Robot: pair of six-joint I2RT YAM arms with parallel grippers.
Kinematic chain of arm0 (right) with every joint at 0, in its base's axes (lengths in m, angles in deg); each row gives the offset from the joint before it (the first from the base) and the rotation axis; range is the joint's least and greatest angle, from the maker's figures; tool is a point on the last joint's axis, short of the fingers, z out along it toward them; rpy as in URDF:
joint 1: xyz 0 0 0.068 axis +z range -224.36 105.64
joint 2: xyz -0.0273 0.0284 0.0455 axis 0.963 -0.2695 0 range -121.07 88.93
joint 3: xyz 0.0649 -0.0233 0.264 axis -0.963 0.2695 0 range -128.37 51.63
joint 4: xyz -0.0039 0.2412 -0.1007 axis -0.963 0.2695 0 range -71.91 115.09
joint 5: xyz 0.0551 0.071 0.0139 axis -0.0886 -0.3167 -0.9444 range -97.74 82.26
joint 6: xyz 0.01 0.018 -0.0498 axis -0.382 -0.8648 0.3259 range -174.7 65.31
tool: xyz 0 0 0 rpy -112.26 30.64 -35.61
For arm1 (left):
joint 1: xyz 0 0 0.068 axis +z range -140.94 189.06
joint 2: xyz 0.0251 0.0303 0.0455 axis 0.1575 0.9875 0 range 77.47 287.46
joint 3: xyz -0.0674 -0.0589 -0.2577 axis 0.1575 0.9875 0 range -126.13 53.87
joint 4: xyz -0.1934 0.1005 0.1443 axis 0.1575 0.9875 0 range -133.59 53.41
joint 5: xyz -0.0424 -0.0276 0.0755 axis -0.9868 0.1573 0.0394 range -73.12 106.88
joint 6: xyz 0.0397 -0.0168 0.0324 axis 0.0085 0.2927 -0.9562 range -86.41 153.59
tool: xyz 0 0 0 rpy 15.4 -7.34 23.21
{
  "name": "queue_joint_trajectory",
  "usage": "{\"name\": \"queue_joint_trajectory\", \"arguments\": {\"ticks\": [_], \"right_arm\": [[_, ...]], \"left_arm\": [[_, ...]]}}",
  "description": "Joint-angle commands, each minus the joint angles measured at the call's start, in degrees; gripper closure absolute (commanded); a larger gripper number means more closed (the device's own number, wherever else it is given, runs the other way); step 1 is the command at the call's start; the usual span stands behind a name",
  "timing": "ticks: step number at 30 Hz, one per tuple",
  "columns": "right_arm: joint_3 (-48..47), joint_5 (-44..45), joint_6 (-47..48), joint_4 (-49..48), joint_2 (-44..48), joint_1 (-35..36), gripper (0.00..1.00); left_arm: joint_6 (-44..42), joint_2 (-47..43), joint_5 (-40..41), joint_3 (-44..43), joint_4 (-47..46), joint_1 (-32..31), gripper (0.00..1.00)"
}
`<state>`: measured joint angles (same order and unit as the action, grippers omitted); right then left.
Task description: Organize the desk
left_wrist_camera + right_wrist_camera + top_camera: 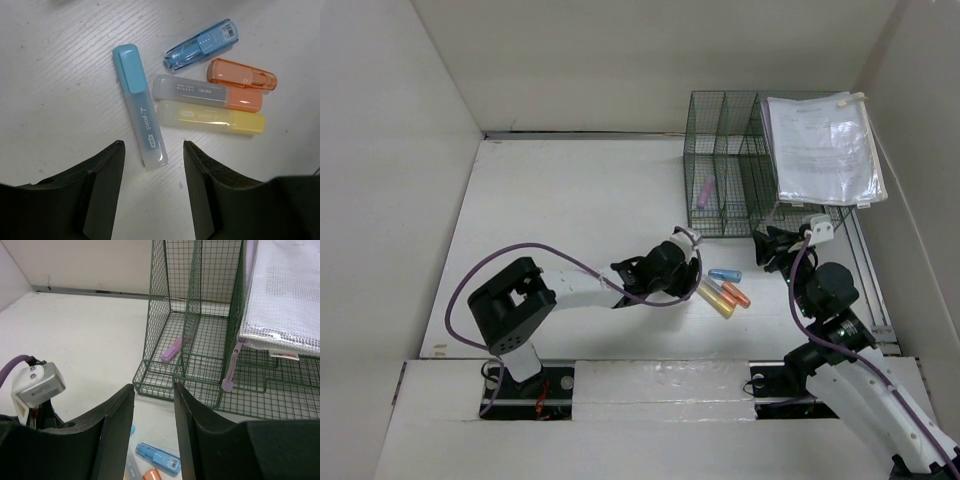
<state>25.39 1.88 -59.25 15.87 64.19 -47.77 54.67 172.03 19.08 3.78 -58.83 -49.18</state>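
The white desk (570, 210) holds a small cluster of highlighters. In the left wrist view a light blue highlighter (140, 105) lies lengthwise, its near end between the fingertips of my open left gripper (153, 146). Beside it lie a grey-and-orange highlighter (207, 92), a yellow one (212, 117), an orange cap (242, 74) and a clear blue piece (202, 44). From above, my left gripper (692, 262) hovers at the cluster's left edge. My right gripper (775, 245) is open and empty, right of the cluster and facing the organizer; in its wrist view the jaws (153, 386) frame the clear blue piece and part of an orange one.
A dark green wire-mesh organizer (720, 170) stands at the back right, with a purple highlighter (704, 192) in its left compartment. A white mesh document pouch (820, 150) lies on its right part, its purple zipper pull (228, 375) hanging down. White walls bound the desk.
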Motion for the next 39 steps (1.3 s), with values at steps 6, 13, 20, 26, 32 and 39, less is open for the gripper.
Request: {"name": "queue_joint_trajectory", "arguments": {"ticks": [6,13,20,26,32,39], "right_arm": [[-0.3,-0.9,-0.3,-4.0,-0.8,-0.3,0.57],[-0.4,-1.2,-0.3,-4.2,-0.9,-0.3,0.57],[-0.4,-0.8,-0.2,-4.0,-0.6,-0.3,0.57],[-0.3,-0.9,-0.4,-3.8,-0.2,-0.3,0.56],[-0.3,-0.8,-0.4,-3.8,0.2,-0.3,0.57],[-0.5,-1.5,-0.4,-3.8,0.2,-0.3,0.57]], "left_arm": [[-1.8,4.4,6.8,-3.3,4.2,-3.8,0.55],[-1.9,8.5,9.4,-5.5,5.9,-3.8,0.59],[-1.6,9.6,12.4,-6.3,6.5,-3.8,0.93],[0.0,6.6,20.7,-5.5,9.3,-3.8,1.0],[1.2,0.6,22.7,-8.0,8.0,-3.8,1.0],[2.3,3.6,17.1,-20.8,4.2,1.0,1.0]]}}
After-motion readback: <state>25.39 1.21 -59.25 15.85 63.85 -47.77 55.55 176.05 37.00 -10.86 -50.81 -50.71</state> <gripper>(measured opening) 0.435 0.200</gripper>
